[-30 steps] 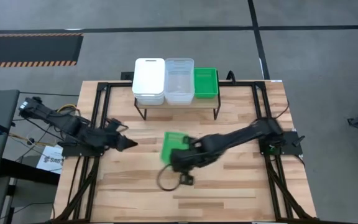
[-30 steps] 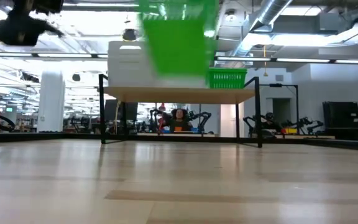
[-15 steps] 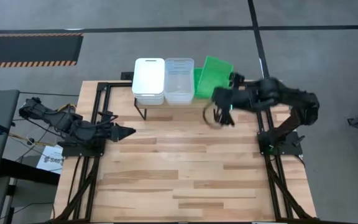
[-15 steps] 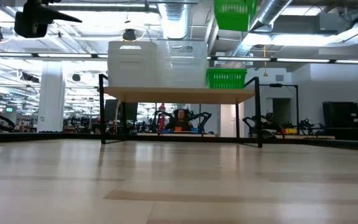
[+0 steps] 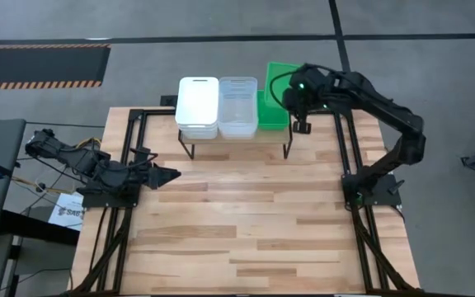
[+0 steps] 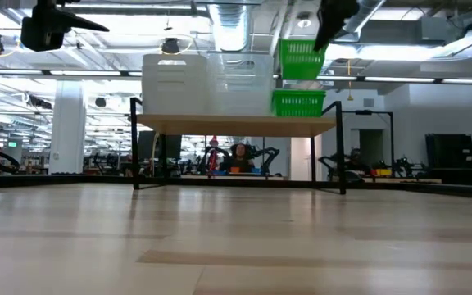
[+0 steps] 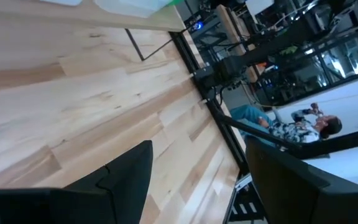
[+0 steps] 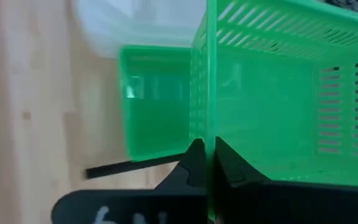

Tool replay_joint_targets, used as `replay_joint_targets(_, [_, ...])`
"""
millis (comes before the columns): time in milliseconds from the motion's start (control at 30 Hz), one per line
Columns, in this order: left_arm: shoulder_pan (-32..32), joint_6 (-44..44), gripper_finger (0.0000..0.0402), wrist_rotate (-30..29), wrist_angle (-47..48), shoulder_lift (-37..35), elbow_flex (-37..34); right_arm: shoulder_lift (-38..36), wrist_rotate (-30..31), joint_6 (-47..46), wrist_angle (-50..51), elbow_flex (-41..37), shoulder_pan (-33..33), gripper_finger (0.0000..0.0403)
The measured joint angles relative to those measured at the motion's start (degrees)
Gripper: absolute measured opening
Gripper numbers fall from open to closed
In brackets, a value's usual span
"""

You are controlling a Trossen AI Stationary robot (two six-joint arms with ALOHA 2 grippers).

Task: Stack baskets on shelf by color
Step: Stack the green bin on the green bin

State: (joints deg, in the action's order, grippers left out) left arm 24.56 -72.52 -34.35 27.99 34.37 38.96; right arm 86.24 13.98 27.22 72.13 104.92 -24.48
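Right gripper (image 5: 297,101) is up over the shelf's (image 5: 236,140) right end, fingers (image 8: 194,163) pinched shut on the wall of a green basket (image 5: 280,76). In the right wrist view the thin green wall runs straight between the two dark fingers. The held basket hangs in the air, slightly tilted, above and a bit behind the green basket on the shelf (image 5: 272,111). The low view shows a clear gap between them: held one (image 6: 301,59) above, shelf one (image 6: 298,103) below, not touching.

On the shelf, left to right: white stack (image 5: 198,107), clear stack (image 5: 237,106), then the green one. They sit side by side, touching or nearly so. The clear stack is just beside the green basket's left wall, so that side is tight. The right side of the green spot is open to the shelf edge. I cannot tell how many tubs are in the white and clear stacks.

Left gripper (image 5: 168,175) waits high over the table's (image 5: 246,223) left side, well apart from the shelf, pointing right. Fingers (image 7: 126,171) spread wide, holding nothing. It is not in the way.

The black frame rails (image 5: 349,157) run along both table sides, and the right arm reaches over the right rail to the shelf. Beyond the table, the left wrist view catches a seated person (image 7: 303,127) and other rigs. The low view shows more robot stations under the shelf top (image 6: 236,123).
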Motion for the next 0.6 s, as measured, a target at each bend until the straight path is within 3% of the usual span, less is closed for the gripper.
replay_joint_targets(300, [-0.02,-0.05,0.0247,-1.83,-0.04,-0.02,0.00,3.60,-7.62,4.24,-9.32,-3.47,-6.31,0.0007])
replay_joint_targets(600, [-0.04,-1.03,0.0247,-2.38,-0.07,-0.03,0.00,6.74,-12.74,4.35,-7.44,-4.01,-8.29,0.0008])
